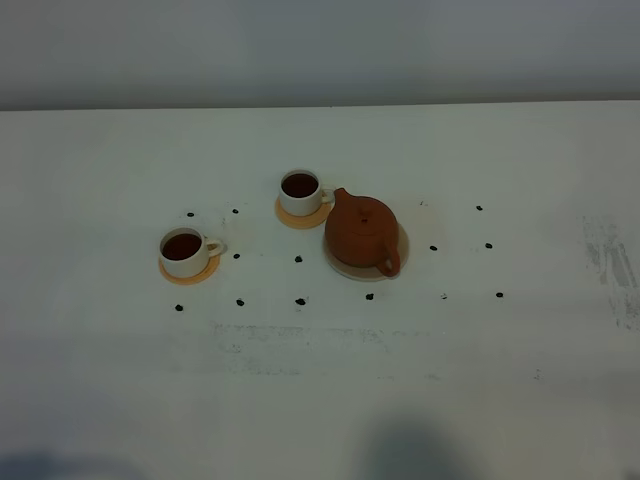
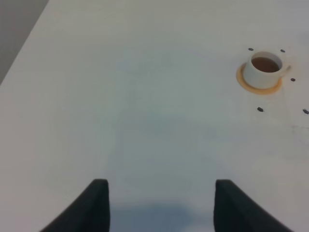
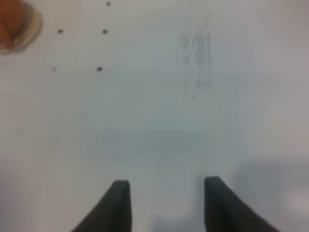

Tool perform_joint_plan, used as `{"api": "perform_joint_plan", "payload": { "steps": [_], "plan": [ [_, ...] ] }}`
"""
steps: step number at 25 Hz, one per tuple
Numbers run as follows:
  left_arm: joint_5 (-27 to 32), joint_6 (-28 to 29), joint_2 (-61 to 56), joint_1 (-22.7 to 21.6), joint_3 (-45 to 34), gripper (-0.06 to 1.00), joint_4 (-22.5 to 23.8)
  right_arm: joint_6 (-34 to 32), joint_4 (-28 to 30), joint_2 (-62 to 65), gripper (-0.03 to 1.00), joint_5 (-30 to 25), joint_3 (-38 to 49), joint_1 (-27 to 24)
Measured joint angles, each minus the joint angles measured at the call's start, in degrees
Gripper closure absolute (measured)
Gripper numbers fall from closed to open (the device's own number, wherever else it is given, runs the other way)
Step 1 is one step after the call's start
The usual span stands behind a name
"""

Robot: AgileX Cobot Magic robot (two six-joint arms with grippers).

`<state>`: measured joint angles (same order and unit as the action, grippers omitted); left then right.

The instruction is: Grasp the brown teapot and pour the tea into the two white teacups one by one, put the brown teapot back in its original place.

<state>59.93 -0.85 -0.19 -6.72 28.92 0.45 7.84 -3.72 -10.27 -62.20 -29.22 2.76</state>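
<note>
The brown teapot point(image 1: 362, 232) stands upright on its pale beige disc point(image 1: 343, 269) right of the table's middle, spout toward the back cup. The two white teacups point(image 1: 300, 190) point(image 1: 186, 250) sit on orange-tan coasters, both holding dark tea. Neither gripper shows in the exterior high view. My left gripper point(image 2: 161, 182) is open over bare table, with one filled cup point(image 2: 264, 67) far ahead of it. Also open and empty, my right gripper point(image 3: 166, 181) hovers over bare table; an edge of the teapot point(image 3: 9, 21) and its disc point(image 3: 32, 26) shows in the corner of its view.
Small black dot marks point(image 1: 299, 301) are scattered on the white table point(image 1: 320, 400) around the cups and teapot. Faint grey scuffs point(image 1: 610, 265) mark the right side. A grey wall point(image 1: 320, 50) runs behind the table's far edge.
</note>
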Motion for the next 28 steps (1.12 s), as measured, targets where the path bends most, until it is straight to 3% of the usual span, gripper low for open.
{"api": "perform_joint_plan", "payload": {
  "steps": [7, 28],
  "plan": [
    [0.0, 0.0, 0.0, 0.0, 0.0, 0.45, 0.0, 0.0, -0.1, 9.9, 0.62, -0.1, 0.0, -0.3],
    [0.0, 0.0, 0.0, 0.0, 0.0, 0.45, 0.1, 0.0, -1.6, 10.4, 0.63, 0.0, 0.0, -1.2]
  ]
}}
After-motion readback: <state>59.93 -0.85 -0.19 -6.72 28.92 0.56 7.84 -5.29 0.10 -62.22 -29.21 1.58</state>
